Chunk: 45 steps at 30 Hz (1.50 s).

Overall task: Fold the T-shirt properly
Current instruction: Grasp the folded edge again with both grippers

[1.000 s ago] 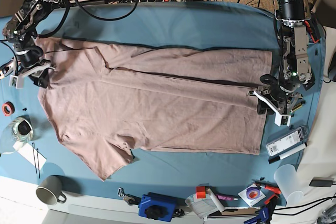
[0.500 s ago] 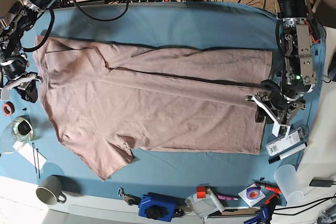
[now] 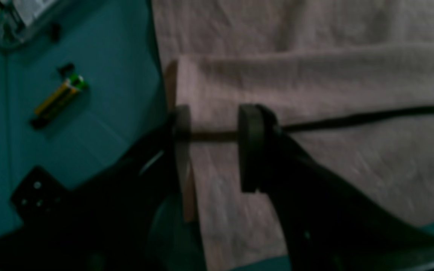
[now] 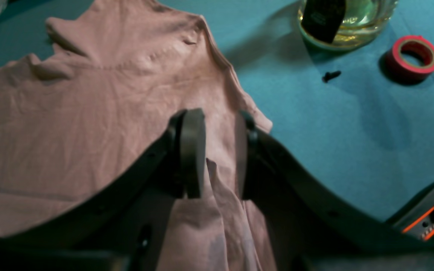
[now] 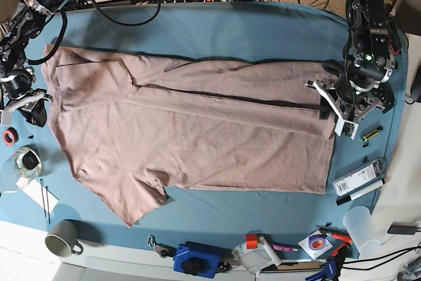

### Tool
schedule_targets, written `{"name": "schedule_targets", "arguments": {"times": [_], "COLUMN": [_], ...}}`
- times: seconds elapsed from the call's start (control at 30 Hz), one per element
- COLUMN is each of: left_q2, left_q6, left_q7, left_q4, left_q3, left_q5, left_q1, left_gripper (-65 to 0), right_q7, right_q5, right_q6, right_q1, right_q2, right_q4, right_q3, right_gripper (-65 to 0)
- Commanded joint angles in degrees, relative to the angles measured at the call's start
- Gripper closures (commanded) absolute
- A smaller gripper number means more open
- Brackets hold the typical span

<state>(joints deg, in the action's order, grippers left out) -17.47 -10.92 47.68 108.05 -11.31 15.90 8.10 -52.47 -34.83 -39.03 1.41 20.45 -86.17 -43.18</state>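
While one long side of the T-shirt [image 5: 197, 123] lies folded, both arms' fingers stand apart—cross folds remain.

The left wrist view is soft and dim all over, so the weave of the T-shirt [image 3: 315, 75] blurs away, but the small yellow-and-green thing [image 3: 57, 98] beside its hem can still be identified as a battery. The left hand [image 3: 211, 141] covers the hem corner, so whether cloth is pinched is unclear. In the right wrist view the glass jar [image 4: 347, 22] beyond the shirt's collar end is cut by the top edge, and an orange-trimmed tool [image 4: 428, 210] runs off the right.
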Motion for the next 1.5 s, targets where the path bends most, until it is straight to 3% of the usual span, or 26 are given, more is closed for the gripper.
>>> {"name": "schedule_targets", "arguments": {"times": [0.0, 0.07, 0.2, 0.33, 0.53, 0.6, 0.73, 0.87, 1.0, 1.17, 1.47], "left_q2": [-0.6, -0.6, -0.6, -0.6, -0.6, -0.5, -0.5, -0.5, -0.4, -0.2, -0.2], "left_q6": [1.6, 4.2, 7.5, 7.4, 5.8, 4.7, 4.7, 4.1, 4.1, 4.1, 4.0], "left_q7": [-1.5, -0.9, -0.5, 0.8, 0.8, 0.8, 1.4, 5.2, 7.6, 6.3, 7.0], "left_q4": [1.2, 1.2, 1.2, 1.2, -1.5, -3.2, -7.2, -7.6, -5.6, -2.2, 2.6], "left_q3": [-0.2, -0.2, -0.2, -0.2, -0.2, -0.2, -2.1, -5.3, -5.5, -5.5, -5.5], "left_q5": [0.2, 0.0, -1.4, 1.0, 2.8, 4.3, 3.9, 9.3, 9.9, 9.3, 9.9], "left_q1": [-0.6, -0.3, 1.8, 4.2, 4.9, 4.7, 3.7, 3.5, 5.8, 9.9, 10.0], "left_gripper": [-22.1, -23.6, -32.9, -33.7, -33.7, -33.7, -33.7, -33.2, -33.2, -33.2, -33.2], "right_q7": [1.2, -1.5, -8.5, -10.7, -18.1, -19.6, -20.0, -20.1, -20.0, -20.0, -19.8], "right_q5": [-1.2, -1.2, -1.4, -2.3, -5.6, -5.4, -5.4, -6.3, -6.4, -7.0, -8.3], "right_q6": [-0.2, -0.2, -0.2, 0.0, 7.3, 8.3, 8.5, 8.4, 8.4, 8.4, 7.0], "right_q1": [0.8, 0.8, 0.8, 0.8, 0.8, 0.8, 0.8, 0.3, -1.7, -2.8, -2.9], "right_q2": [1.5, 1.5, 1.5, 1.8, 5.3, 6.6, 7.8, 7.8, 7.8, 7.8, 7.6], "right_q4": [-1.0, -1.0, -1.0, -1.0, -1.0, -1.0, -1.0, -1.0, -1.0, -1.0, -1.0], "right_q3": [-0.4, -0.4, -0.4, -0.4, -0.4, -0.5, -2.6, -7.0, -9.5, -9.7, -9.7], "right_gripper": [-15.1, -15.1, -17.7, -24.2, -24.3, -24.3, -24.3, -24.3, -24.3, -24.3, -24.3]}}
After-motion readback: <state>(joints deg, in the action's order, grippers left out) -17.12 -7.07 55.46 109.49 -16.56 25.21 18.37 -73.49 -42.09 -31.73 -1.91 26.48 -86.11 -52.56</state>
